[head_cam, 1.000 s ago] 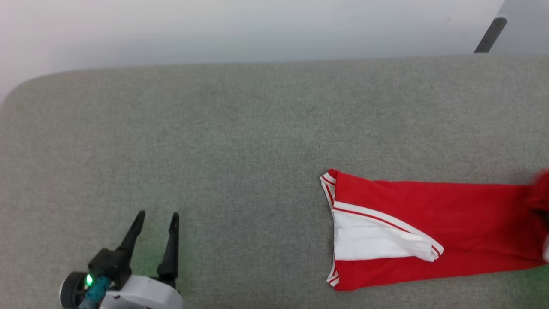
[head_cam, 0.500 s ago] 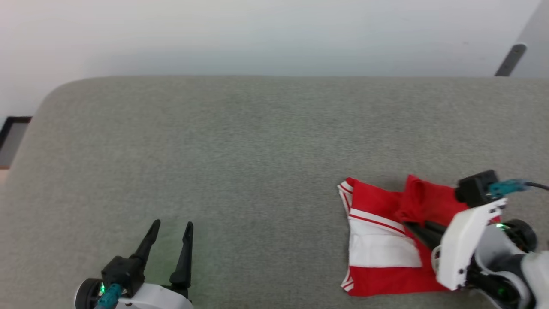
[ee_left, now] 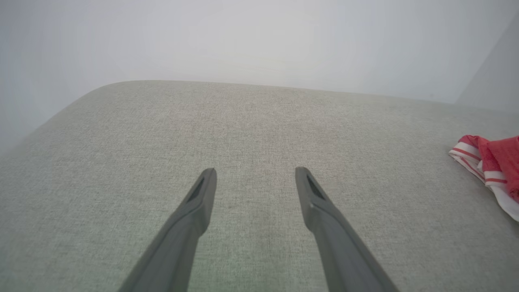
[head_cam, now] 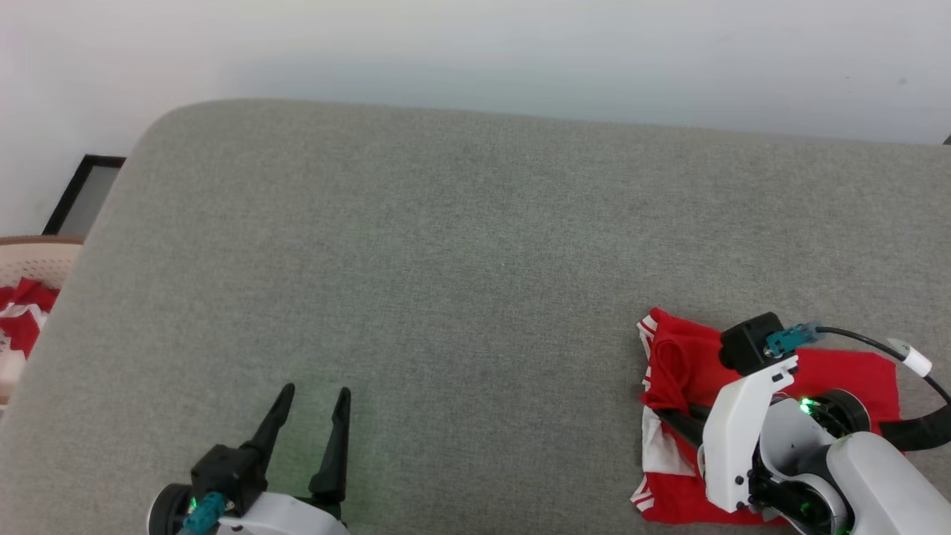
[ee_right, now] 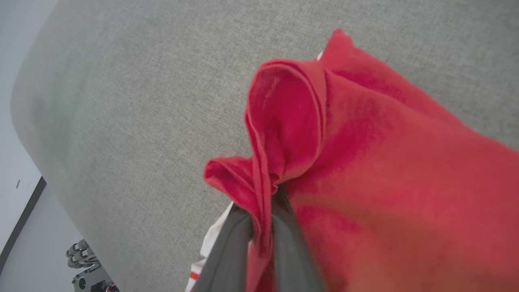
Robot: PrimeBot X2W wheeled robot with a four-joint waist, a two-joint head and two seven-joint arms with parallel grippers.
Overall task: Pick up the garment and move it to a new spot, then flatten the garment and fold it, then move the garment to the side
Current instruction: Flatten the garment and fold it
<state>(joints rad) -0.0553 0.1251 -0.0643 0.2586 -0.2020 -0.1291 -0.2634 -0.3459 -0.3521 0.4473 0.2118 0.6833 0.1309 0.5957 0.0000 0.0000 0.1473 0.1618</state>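
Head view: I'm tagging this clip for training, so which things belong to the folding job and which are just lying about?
Job: red garment; right gripper, shut on a fold of it; left gripper, open; grey cushioned surface beneath.
Lying about: pale basket at the left edge; red-and-white cloth in it; black frame by the wall.

A second ago the red garment (head_cam: 683,349) lay stretched long toward the right end of the grey cushion (head_cam: 446,260); it now lies doubled over near the front edge, its far end carried across to the white-striped sleeve end. The right gripper (ee_right: 265,205), out of sight a second ago, has swung in over the cloth with a red fold pinched between its fingers. The head camera has turned, bringing the cushion's rounded left corner and a basket (head_cam: 33,256) into view.
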